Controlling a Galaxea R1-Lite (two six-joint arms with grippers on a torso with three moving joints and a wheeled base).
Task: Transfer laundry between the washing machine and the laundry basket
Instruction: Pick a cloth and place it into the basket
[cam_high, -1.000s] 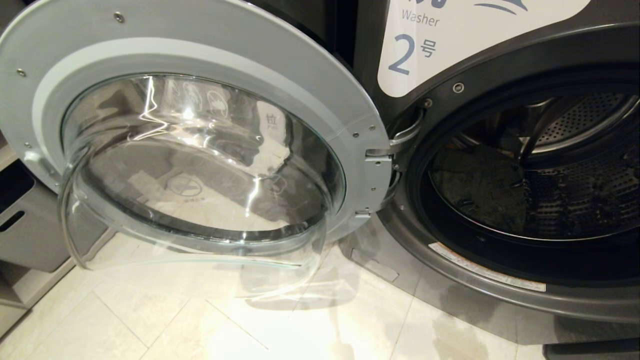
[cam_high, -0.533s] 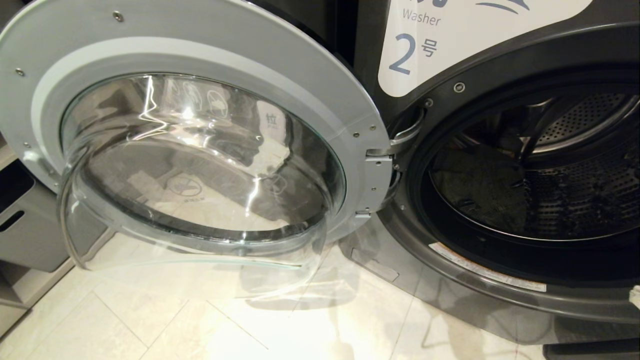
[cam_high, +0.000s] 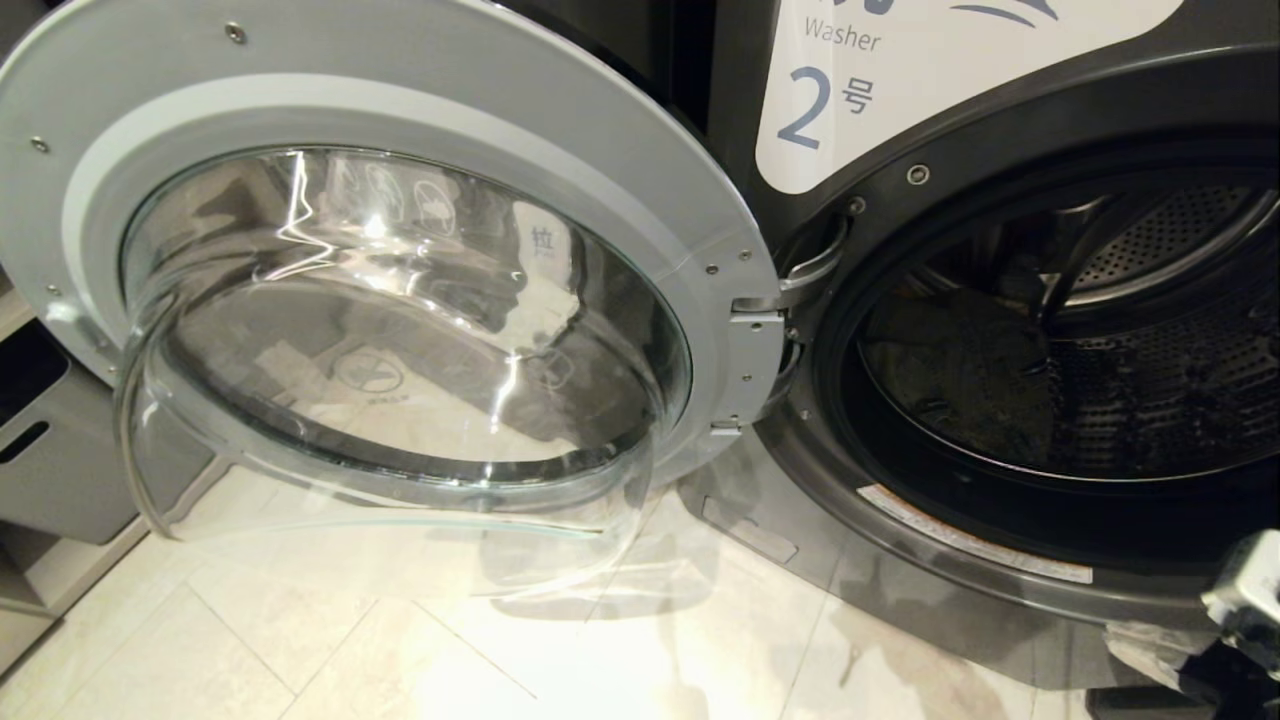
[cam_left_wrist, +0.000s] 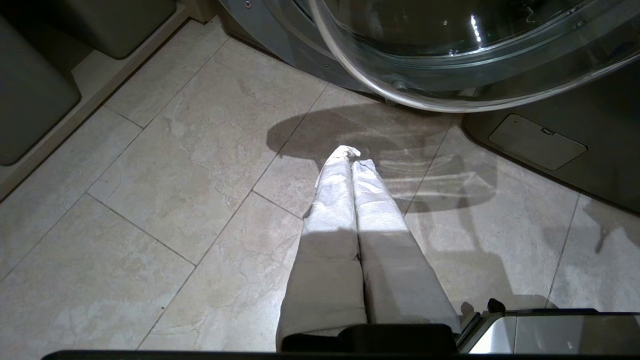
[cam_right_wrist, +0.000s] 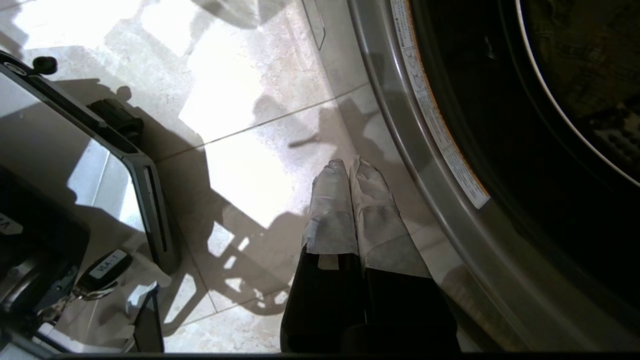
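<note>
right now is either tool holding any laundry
No. The left tool and the right tool are both shut on nothing; the dark garment lies in the drum.

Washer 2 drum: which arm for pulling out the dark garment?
Right. The right end effector, shut and empty, hangs beside the washing machine opening, where the dark garment lies. The left end effector, shut, sits below the open door.

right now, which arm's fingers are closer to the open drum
The right arm's fingers, shut beside the washing machine's drum rim; the left arm's fingers hang over floor tiles below the open door's glass.
</note>
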